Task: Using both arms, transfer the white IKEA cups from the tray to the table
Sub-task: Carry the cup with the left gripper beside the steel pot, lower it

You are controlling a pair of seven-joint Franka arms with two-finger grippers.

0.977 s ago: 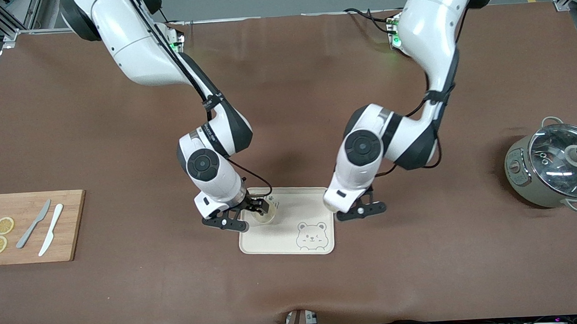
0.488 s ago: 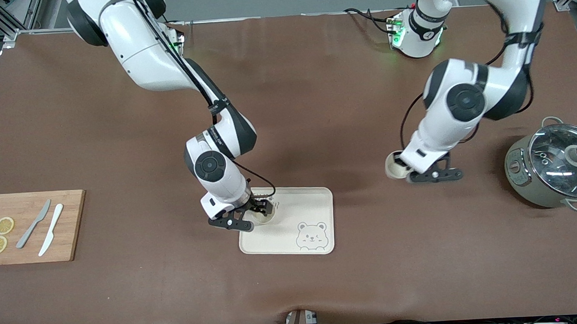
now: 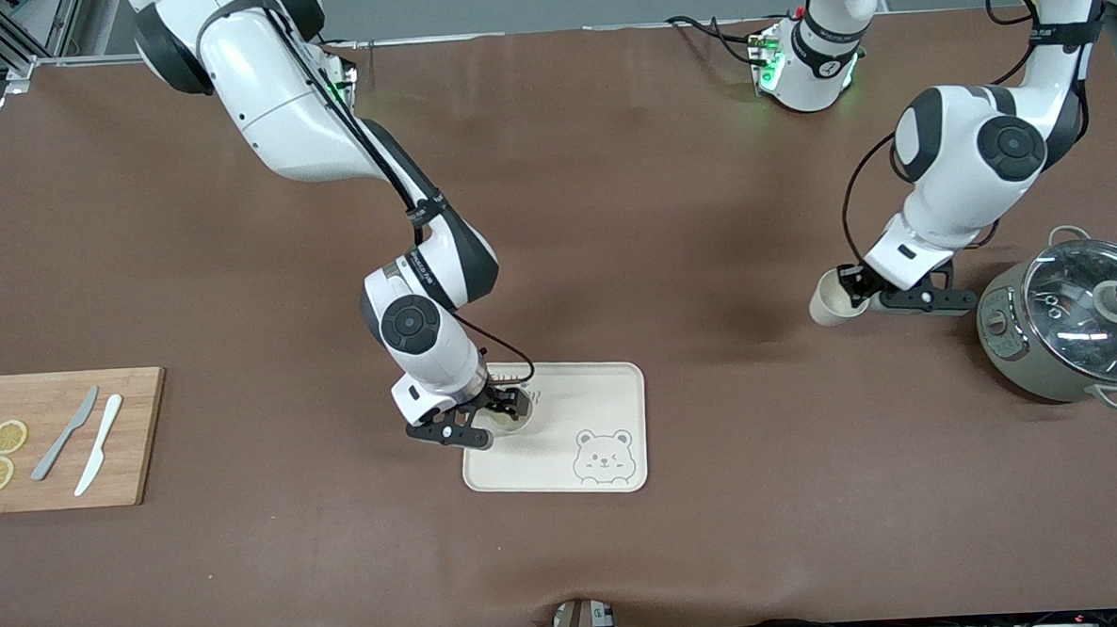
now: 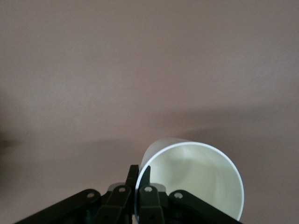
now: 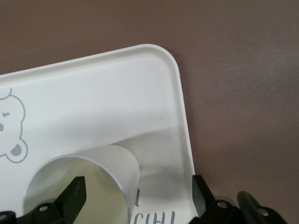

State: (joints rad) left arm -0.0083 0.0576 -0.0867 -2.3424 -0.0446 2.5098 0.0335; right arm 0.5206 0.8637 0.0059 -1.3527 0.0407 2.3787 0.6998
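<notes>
Toward the left arm's end of the table, left gripper [image 3: 861, 291] is up over bare table beside the pot [image 3: 1073, 319], clamped on a white cup [image 3: 829, 300]. Right gripper [image 3: 500, 412] hangs released around the second cup [image 3: 514, 417], which stands on the bear tray [image 3: 609, 396] mid-table.

Bare brown table [image 3: 610, 208] lies wide between the two arms. Toward the left arm's end, the lidded pot [image 3: 1073, 324] stands just beside the left gripper [image 3: 864, 291] and its pinched cup [image 3: 831, 297]. The bear tray [image 3: 609, 396] is bare except for the corner where the right gripper's [image 3: 502, 412] spread fingers straddle a cup [image 3: 514, 419]. The cutting board [image 3: 55, 439] sits well apart.
</notes>
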